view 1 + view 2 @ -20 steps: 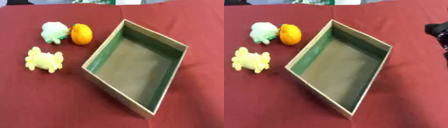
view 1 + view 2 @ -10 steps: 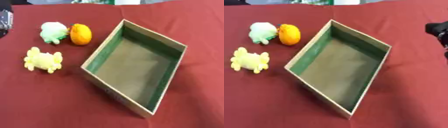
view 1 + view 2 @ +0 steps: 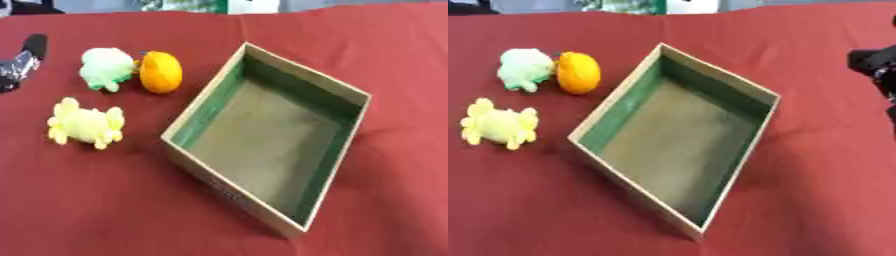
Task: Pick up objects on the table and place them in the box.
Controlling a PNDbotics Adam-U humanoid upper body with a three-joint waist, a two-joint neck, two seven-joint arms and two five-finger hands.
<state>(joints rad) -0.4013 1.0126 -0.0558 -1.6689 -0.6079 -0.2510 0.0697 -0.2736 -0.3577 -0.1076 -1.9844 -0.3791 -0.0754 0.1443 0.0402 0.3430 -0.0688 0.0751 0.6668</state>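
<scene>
Left hand (image 3: 22, 62) is newly seen left of the box (image 3: 206, 107), finger state unclear; three toys are not yet picked.

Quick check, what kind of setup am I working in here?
Likely a staged tabletop test bench: a red cloth covers the table, with only an empty box, two plush toys and an orange laid out. Left hand shows at the edge.

The table cloth (image 3: 105, 200) is deep red. The box (image 3: 229, 187) has tan card walls outside, green lining within and a dull brown-grey floor. Three toys lie beside it — a pale green one (image 3: 107, 68), an orange one (image 3: 162, 72), a yellow one (image 3: 86, 124).
</scene>
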